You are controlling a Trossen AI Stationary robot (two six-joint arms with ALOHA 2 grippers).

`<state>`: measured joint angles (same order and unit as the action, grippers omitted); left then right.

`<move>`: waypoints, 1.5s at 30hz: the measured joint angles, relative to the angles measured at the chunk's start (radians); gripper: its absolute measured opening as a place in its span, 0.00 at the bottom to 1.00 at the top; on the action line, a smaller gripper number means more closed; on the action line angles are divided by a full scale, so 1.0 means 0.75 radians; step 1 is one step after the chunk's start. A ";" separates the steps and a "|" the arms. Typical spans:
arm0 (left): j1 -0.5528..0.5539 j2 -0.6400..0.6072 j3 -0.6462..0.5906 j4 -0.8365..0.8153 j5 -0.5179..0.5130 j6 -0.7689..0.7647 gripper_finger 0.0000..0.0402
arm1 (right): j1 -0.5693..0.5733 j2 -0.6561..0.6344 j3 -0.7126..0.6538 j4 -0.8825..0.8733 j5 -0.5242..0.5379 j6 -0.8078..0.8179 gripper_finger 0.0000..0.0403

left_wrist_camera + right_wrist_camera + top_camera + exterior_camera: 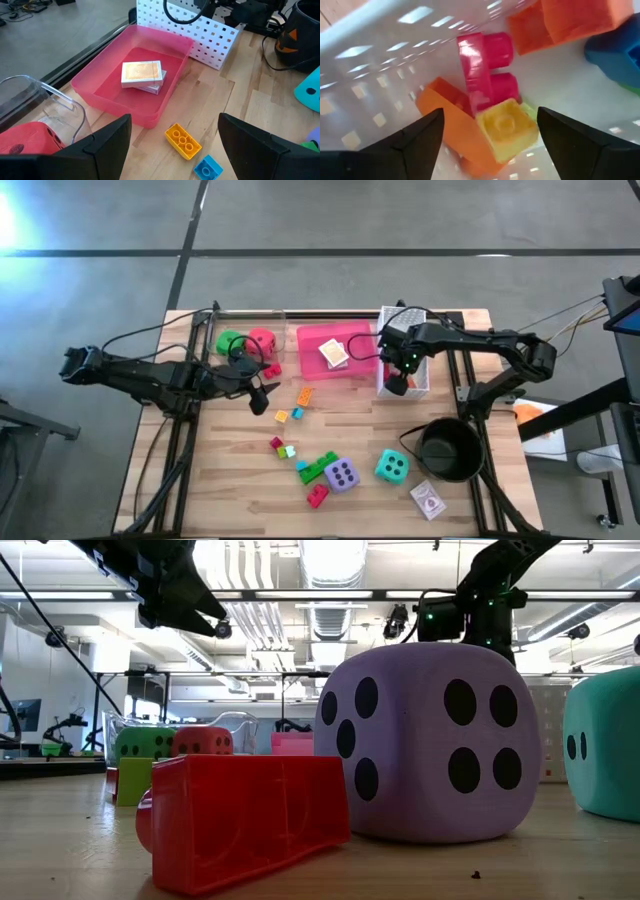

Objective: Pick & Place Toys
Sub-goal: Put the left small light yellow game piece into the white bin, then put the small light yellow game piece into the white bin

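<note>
while the right gripper (pixel 487 135) hung inside the white mesh basket (pixel 420 376) near the far right corner of the surface (pixel 240 480), its fingers stood wide apart and held nothing; a pink brick (pixel 485 70), a yellow brick (pixel 507 130) and orange bricks (pixel 452 120) lay loose just beneath them, so the drop looked done. to finish it well, the arm should probably lift straight up, clear of the mesh walls, before swinging toward the loose toys, so nothing gets dragged back out.

the left gripper (pixel 175 145) hovered toward the far left of the surface, fingers spread wide and empty, with a yellow-orange brick (pixel 183 141) and a small blue brick (pixel 208 167) on the wood just beyond them.

the pink tray (pixel 312 370) at the far edge held card packs (pixel 142 75) stacked together. the clear bin (pixel 240 320) at the far left held a green die (pixel 231 342) and a red die (pixel 261 340). the black pot (pixel 448 448) stood by the right edge; its contents could not be seen.

still out near the front edge were the purple die (pixel 342 474), the teal die (pixel 391 466), a green brick (pixel 320 467), a red brick (pixel 317 495) and one more card pack (pixel 428 500).
</note>
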<state>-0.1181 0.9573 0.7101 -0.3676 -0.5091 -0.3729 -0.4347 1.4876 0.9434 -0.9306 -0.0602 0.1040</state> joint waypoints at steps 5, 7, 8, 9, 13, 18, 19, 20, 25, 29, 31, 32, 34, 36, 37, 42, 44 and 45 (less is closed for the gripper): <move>0.000 -0.001 -0.003 0.004 0.000 0.001 0.75 | 0.001 0.001 0.014 -0.006 0.009 -0.005 0.79; 0.000 -0.001 -0.005 0.002 0.000 0.001 0.75 | 0.001 0.001 0.035 -0.005 0.015 -0.010 0.79; 0.000 -0.001 -0.005 0.003 0.001 0.000 0.75 | 0.000 0.001 0.046 -0.005 0.014 -0.014 0.79; 0.000 -0.001 -0.005 0.003 0.000 -0.001 0.75 | 0.000 0.001 0.055 -0.008 0.010 -0.021 0.79; 0.000 -0.001 -0.005 0.003 0.000 -0.002 0.75 | 0.002 0.001 0.088 -0.021 0.004 -0.057 0.79; 0.000 -0.001 -0.005 0.004 0.001 -0.019 0.75 | 0.001 0.000 0.114 -0.067 0.018 -0.074 0.79; 0.000 -0.001 -0.005 0.003 0.001 -0.022 0.75 | 0.001 0.000 0.119 -0.079 0.027 -0.074 0.78; 0.000 -0.001 -0.005 0.003 0.001 -0.023 0.75 | 0.001 0.000 0.126 -0.098 0.045 -0.072 0.77; 0.000 -0.001 -0.005 0.000 0.001 -0.034 0.75 | 0.001 -0.016 0.181 -0.173 0.086 -0.026 0.69; 0.000 0.009 -0.006 0.000 0.032 -0.063 0.75 | 0.010 -0.050 0.218 -0.231 0.084 0.032 0.61; 0.000 0.037 -0.006 0.001 0.101 -0.063 0.75 | 0.022 -0.081 0.224 -0.249 0.084 0.072 0.57; -0.001 0.057 -0.006 0.001 0.147 -0.063 0.75 | 0.032 -0.097 0.226 -0.254 0.084 0.092 0.56; -0.003 0.103 -0.007 0.008 0.223 -0.063 0.75 | 0.056 -0.136 0.224 -0.255 0.084 0.111 0.53; -0.008 0.146 -0.005 -0.001 0.263 -0.063 0.75 | 0.084 -0.176 0.216 -0.253 0.081 0.143 0.51; -0.012 0.166 -0.005 -0.002 0.279 -0.063 0.75 | 0.099 -0.196 0.213 -0.252 0.080 0.162 0.50; -0.034 0.234 -0.004 -0.053 0.387 -0.087 0.75 | 0.199 -0.286 0.185 -0.228 0.080 0.207 0.45; -0.037 0.249 -0.004 -0.100 0.395 -0.154 0.75 | 0.241 -0.309 0.174 -0.198 0.079 0.253 0.43; -0.034 0.255 -0.004 -0.113 0.391 -0.212 0.75 | 0.267 -0.315 0.171 -0.178 0.079 0.281 0.42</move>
<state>-0.1439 1.1488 0.7074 -0.4523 -0.2161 -0.5318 -0.2348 1.2510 1.0713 -1.0642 -0.0006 0.3149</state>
